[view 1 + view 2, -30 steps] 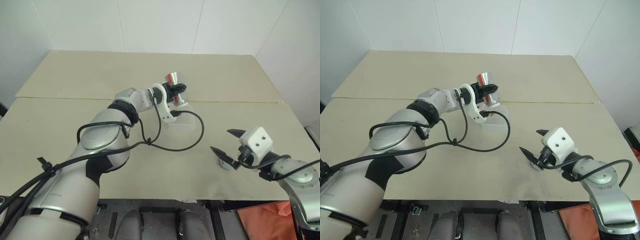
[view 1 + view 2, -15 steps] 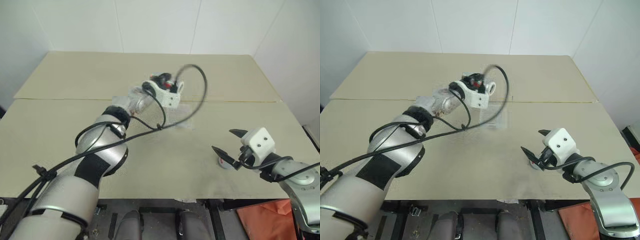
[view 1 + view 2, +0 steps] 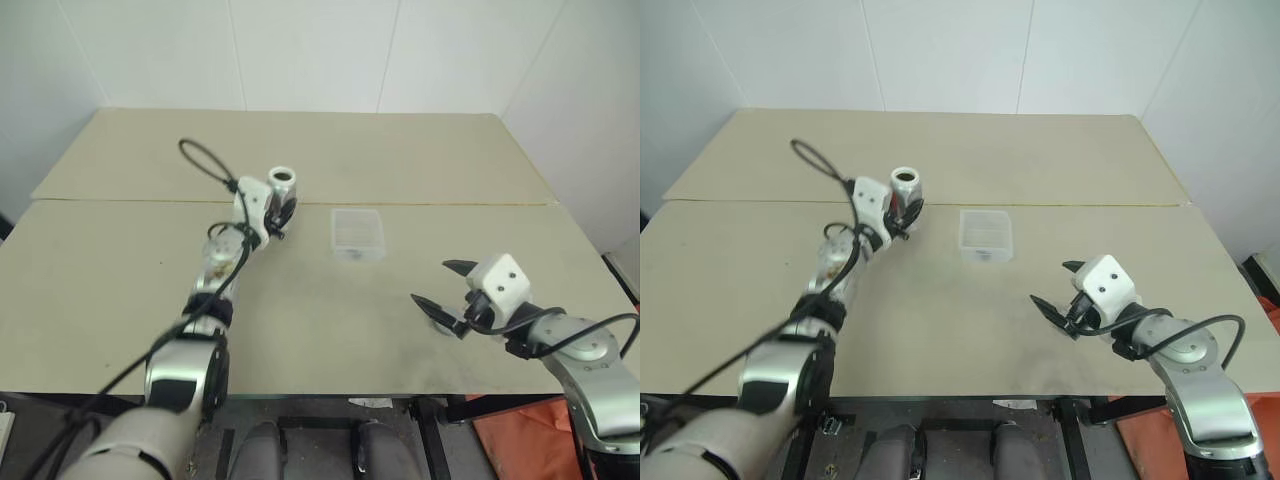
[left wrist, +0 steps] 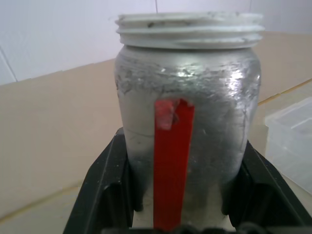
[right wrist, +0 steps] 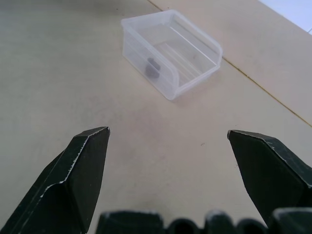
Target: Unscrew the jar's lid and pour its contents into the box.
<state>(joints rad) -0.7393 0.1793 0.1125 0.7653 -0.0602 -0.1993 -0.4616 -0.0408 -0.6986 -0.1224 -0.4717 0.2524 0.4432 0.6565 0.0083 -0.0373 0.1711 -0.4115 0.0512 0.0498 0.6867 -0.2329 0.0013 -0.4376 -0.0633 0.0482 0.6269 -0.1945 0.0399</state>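
My left gripper [image 3: 279,207] is shut on the jar [image 3: 284,181], a small silver jar with a red strip on its side [image 4: 171,146]. The jar stands upright with its threaded mouth open, left of the box [image 3: 357,232] and above the table. The clear shallow box holds a small dark piece [image 5: 152,67]. Near the table's front right, my right gripper [image 3: 430,282] is open with nothing between its fingers and points toward the box. The grey lid [image 3: 440,321] lies on the table just under it, mostly hidden by the lower finger.
The beige table [image 3: 120,270] has a seam [image 3: 450,204] running across it behind the box. A black cable [image 3: 200,160] loops up from my left wrist. White walls close the back, and the table's right edge [image 3: 590,240] is near my right arm.
My left arm swung left and down from over the box and rolled the jar from tipped over to upright. The right gripper stayed where it was, open.
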